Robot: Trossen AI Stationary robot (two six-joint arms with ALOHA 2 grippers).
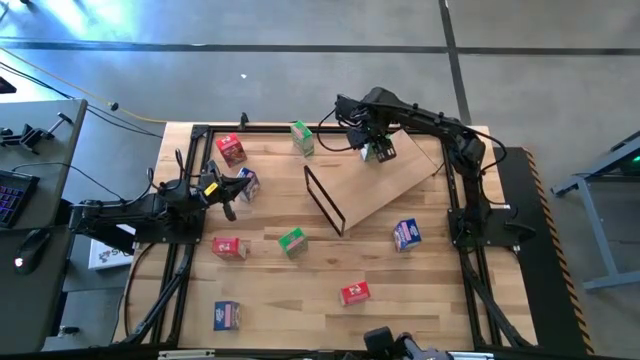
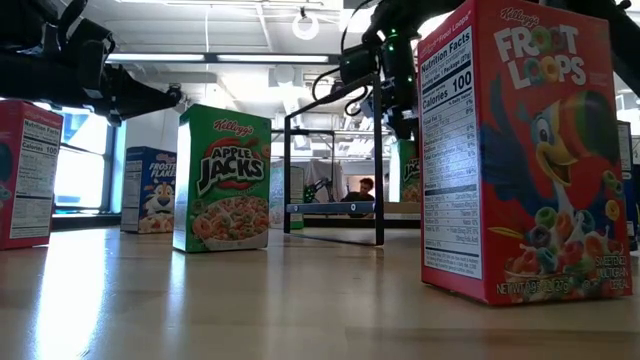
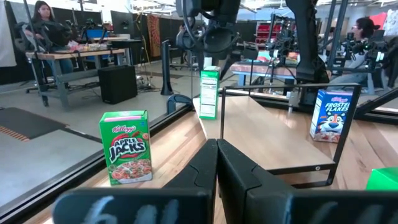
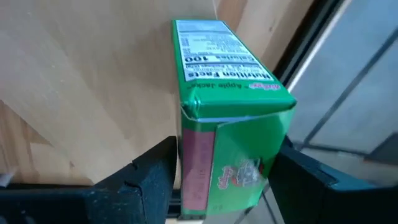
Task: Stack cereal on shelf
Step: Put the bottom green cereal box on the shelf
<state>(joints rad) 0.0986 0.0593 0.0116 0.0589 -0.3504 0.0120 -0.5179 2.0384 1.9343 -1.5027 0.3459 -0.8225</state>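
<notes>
Wooden tabletop [image 1: 300, 290], grey floor [image 1: 300, 70] beyond

Running off the left edge of the low view: a red cereal box [image 2: 28, 172], only its side panel showing. Getting cropped at the top edge there: the large Froot Loops box [image 2: 520, 150]. Sitting to the left of the Apple Jacks box [image 2: 222, 178]: a Frosted Flakes box [image 2: 150, 190]. Peeking in at the lower right corner of the left wrist view: a green box [image 3: 382, 178], mostly cut off. Slipping under the bottom edge of the right wrist view: the green box [image 4: 227, 118] between the jaws, its front print too blurred to read. Appearing too small overhead to read: the labels on every box.
</notes>
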